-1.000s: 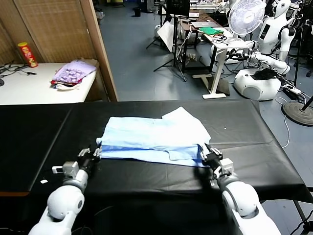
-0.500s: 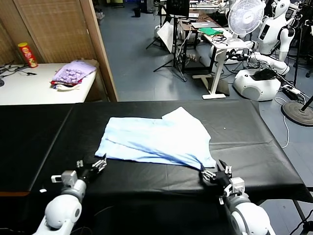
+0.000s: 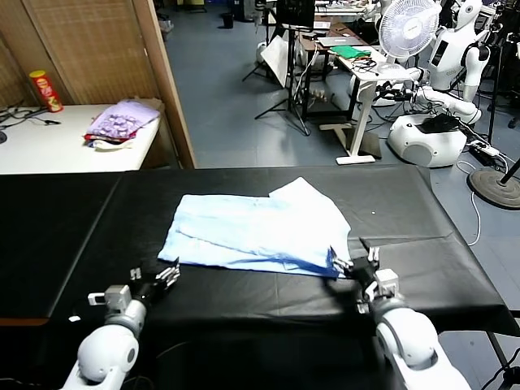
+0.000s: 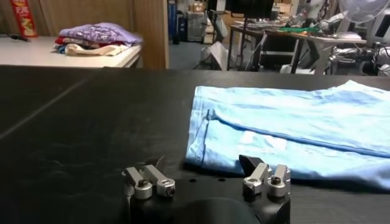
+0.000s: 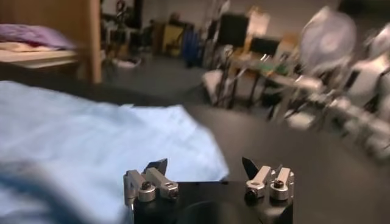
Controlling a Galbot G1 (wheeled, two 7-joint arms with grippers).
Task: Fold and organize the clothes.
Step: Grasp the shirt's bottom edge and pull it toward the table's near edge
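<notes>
The clothes, one pale sky-blue T-shirt [image 3: 256, 227], lie folded lengthwise in the middle of the black table [image 3: 65, 219]. My left gripper [image 3: 166, 276] stands open just off the shirt's near left corner, with bare black cloth between its fingers. In the left wrist view that gripper [image 4: 204, 167] faces the shirt's near edge [image 4: 292, 128]. My right gripper [image 3: 353, 264] is open at the near right corner. The right wrist view shows its jaws [image 5: 203, 165] spread wide with the shirt [image 5: 79, 134] lying just ahead, nothing gripped.
A white side table [image 3: 49, 146] at the back left carries a lilac-purple heap of cloth [image 3: 122, 120] and a red can [image 3: 46, 89]. A wooden partition [image 3: 166, 81] stands beside it. A fan [image 3: 410, 28] and another robot [image 3: 455, 57] are behind on the right. A white scrap [image 3: 73, 318] lies near the front edge.
Both grippers opened and drew back from the shirt's near edge, which dropped flat. The right gripper has since moved forward again to the near right corner; the left stays back.
</notes>
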